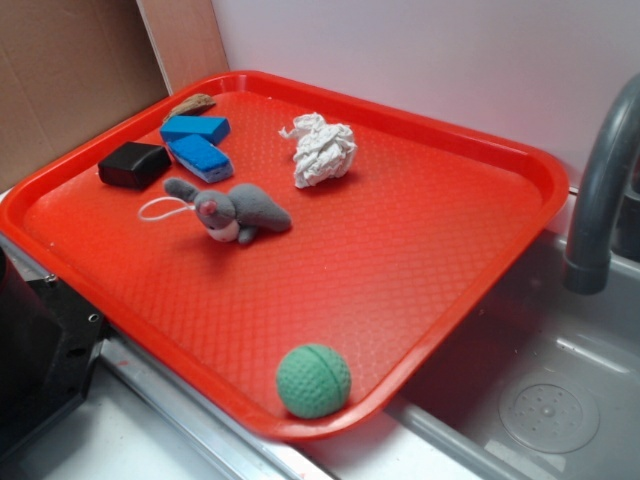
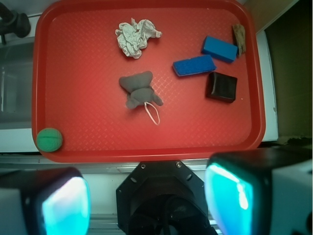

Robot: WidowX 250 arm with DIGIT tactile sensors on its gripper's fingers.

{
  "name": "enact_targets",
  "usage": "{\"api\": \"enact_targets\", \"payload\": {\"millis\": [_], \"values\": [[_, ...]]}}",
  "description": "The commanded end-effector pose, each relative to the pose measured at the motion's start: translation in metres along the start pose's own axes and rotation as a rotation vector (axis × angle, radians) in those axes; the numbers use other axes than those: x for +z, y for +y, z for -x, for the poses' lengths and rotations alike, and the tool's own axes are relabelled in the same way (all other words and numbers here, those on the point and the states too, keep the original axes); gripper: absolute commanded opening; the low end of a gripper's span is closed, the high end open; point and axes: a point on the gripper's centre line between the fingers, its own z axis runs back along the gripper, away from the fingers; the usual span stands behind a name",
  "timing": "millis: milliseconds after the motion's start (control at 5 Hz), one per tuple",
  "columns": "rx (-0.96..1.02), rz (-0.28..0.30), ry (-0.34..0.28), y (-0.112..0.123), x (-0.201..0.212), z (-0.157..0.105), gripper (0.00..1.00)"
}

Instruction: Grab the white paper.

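Sitting on a red textured plastic tray (image 1: 430, 260) (image 2: 88, 98): a crumpled white paper wad (image 1: 320, 150) (image 2: 135, 37), lumpy and wrinkled, resting toward the tray's far side in the exterior view and touching none of the other items. Lying just beside it, toward the tray's middle: a grey plush mouse (image 1: 235, 208) (image 2: 139, 89) trailing a white cord loop (image 1: 165, 209) (image 2: 153, 113). Resting in the near corner against the rim, well apart from the paper: a green knitted ball (image 1: 313, 380) (image 2: 49, 139). Clustering along the other side of the tray: two blue rectangular blocks (image 1: 197, 143) (image 2: 208, 56), a black rectangular block (image 1: 133, 164) (image 2: 221, 86) and a small brown scrap (image 1: 190, 103) (image 2: 238, 36) leaning at the rim.

Overhanging a grey sink basin (image 1: 545, 385) with a dark grey curved faucet (image 1: 600, 190) (image 2: 12, 22) standing beside the tray.

Hovering high above, seen only in the wrist view: the gripper (image 2: 146, 198), with its two pale, teal-glowing fingers (image 2: 61, 203) spread wide apart and holding nothing. Lying well apart from the jaws: the paper, at the top of the wrist view beyond the mouse, roughly in line with the gap between the fingers and slightly toward the left one. Showing nothing of the gripper in the exterior view.
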Motion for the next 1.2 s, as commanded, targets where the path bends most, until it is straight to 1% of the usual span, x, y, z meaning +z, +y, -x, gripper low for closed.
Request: {"api": "enact_targets", "payload": {"millis": [0, 200, 400, 600, 800, 1000], "values": [[0.0, 0.0, 0.0, 0.0, 0.0, 0.0, 1.0], [0.224, -0.255, 0.045, 0.024, -0.053, -0.035, 1.0], [0.324, -0.117, 0.006, 0.012, -0.086, -0.059, 1.0], [0.515, -0.122, -0.121, 0.007, -0.101, -0.091, 1.0], [0.68, -0.136, -0.198, 0.014, -0.128, -0.122, 1.0], [0.645, -0.127, -0.167, 0.013, -0.154, -0.148, 1.0]]}}
